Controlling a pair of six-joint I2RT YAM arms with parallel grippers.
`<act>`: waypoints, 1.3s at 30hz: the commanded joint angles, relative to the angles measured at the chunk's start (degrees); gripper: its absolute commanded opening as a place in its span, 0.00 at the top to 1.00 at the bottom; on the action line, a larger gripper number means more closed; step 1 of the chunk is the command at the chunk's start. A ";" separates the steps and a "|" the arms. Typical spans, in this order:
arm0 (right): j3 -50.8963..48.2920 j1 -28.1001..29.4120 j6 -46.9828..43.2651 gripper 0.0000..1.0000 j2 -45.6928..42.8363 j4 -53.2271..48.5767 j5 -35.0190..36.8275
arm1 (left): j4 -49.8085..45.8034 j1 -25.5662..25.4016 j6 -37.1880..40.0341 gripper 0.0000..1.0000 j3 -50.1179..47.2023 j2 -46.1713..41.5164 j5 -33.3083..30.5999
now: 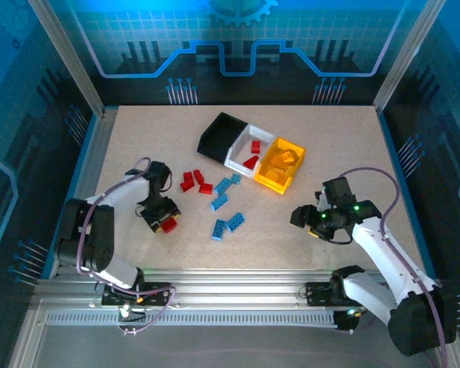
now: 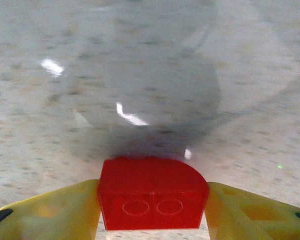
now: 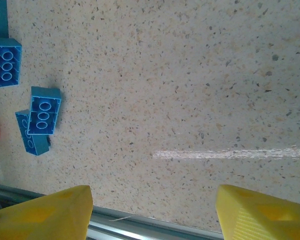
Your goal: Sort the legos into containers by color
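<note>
Left jaws clamp red brick (image 2: 152, 192) (table beyond blurred); right jaws apart, empty, mostly cropped

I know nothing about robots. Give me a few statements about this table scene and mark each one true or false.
1. The left gripper clamps a red plastic brick. True.
2. The open white plastic bin contains red bricks. True.
3. The blue bricks sit inside the black plastic bin. False: they lie on the speckled table.
4. The right gripper carries a yellow brick. False: its fingers stand apart with nothing between them.
</note>
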 commanded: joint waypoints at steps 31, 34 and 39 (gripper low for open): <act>-0.77 -10.38 -5.75 0.33 -6.49 -3.96 -4.57 | -4.94 -17.57 1.70 0.41 24.83 6.79 1.53; -0.44 -10.75 -5.93 0.33 -6.27 -4.32 -5.45 | -4.27 -18.96 2.31 0.41 25.19 6.14 0.66; -0.55 -10.87 -5.45 0.33 -6.56 -4.55 -7.35 | -10.46 -19.48 3.16 0.22 25.95 6.94 -3.73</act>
